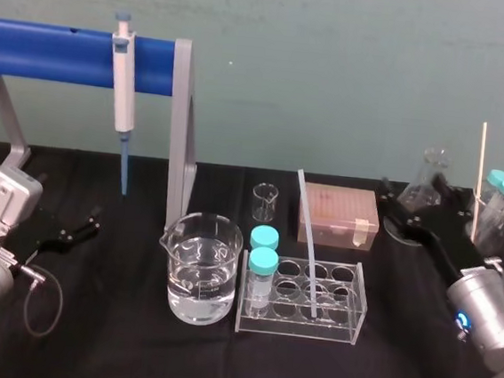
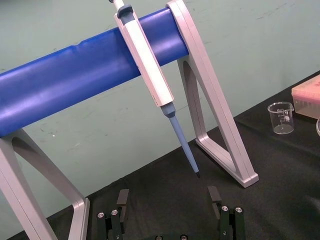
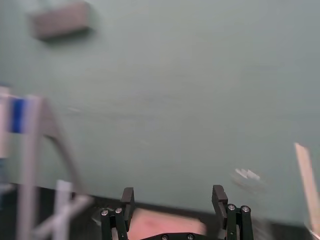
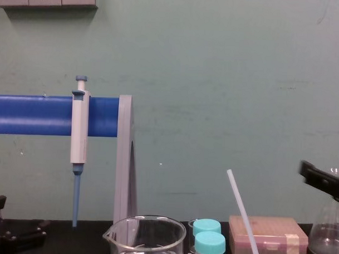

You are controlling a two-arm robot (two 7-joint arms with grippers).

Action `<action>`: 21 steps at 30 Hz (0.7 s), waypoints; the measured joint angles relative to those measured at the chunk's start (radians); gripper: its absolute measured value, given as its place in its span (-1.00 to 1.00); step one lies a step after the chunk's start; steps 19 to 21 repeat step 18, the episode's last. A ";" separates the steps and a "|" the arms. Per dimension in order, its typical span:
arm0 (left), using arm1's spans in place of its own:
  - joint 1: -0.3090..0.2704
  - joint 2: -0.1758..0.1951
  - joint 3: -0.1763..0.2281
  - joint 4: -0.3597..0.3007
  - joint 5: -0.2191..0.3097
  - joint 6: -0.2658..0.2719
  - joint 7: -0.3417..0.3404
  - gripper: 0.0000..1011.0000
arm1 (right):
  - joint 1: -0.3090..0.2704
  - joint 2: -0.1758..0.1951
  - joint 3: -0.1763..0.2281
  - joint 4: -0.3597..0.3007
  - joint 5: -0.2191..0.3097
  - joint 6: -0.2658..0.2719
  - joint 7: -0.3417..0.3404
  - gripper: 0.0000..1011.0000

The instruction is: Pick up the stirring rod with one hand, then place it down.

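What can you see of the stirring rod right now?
The stirring rod is long, thin, straight and translucent white. It stands tilted in the clear tube rack, with its lower end down in a front-row hole and its upper end leaning toward the robot's left. Only the rack touches it.

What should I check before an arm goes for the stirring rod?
1. Rod found: ok. The stirring rod leans tilted in the clear rack, its upper end free.
2. Right gripper ready: ok, jaws open.
3. Right gripper lined up: not ok. It sits off to the right by the flask, apart from the rod.
4. Room around the rod: ok. The capped tubes stand in the rack's left column, apart from it.
5. Left gripper out of the way: ok. It is far left by the pipette stand, jaws open.
6. Rod's lower end seated on the rack floor: cannot tell.
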 joint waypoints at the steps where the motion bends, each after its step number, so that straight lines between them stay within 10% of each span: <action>1: 0.000 0.000 0.000 0.000 0.000 0.000 0.000 0.98 | -0.005 -0.002 0.009 -0.002 -0.010 0.020 -0.027 0.98; 8: 0.000 0.000 0.000 0.000 0.000 0.000 0.000 0.98 | -0.019 -0.018 0.032 0.039 -0.056 0.112 -0.105 0.98; 21: 0.000 0.000 0.000 0.000 0.000 0.000 0.000 0.98 | -0.019 -0.018 0.031 0.039 -0.057 0.111 -0.105 0.98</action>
